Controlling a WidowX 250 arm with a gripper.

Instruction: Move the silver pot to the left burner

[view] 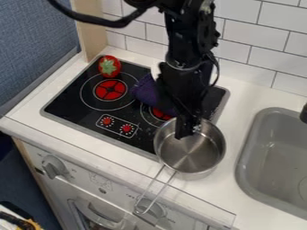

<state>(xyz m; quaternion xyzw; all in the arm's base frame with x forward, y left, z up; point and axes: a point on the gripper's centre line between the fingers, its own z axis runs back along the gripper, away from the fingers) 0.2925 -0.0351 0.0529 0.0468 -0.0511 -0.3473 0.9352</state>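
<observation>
Down at the front, we are seeing a handle point(160, 179) poking toward us from the silver pot point(183, 155), which is sitting by the right side of the stove point(67, 104). Over the pot's back half, the claw point(188, 131) is hanging, and we cannot tell if it is squeezing or loose. Farther back, we are spotting the left burner point(111, 90), with a red strawberry point(110, 66) behind it.

silver pot point(190, 155), black stovetop point(72, 103), red burners point(111, 90), white tiles point(278, 33)
</observation>
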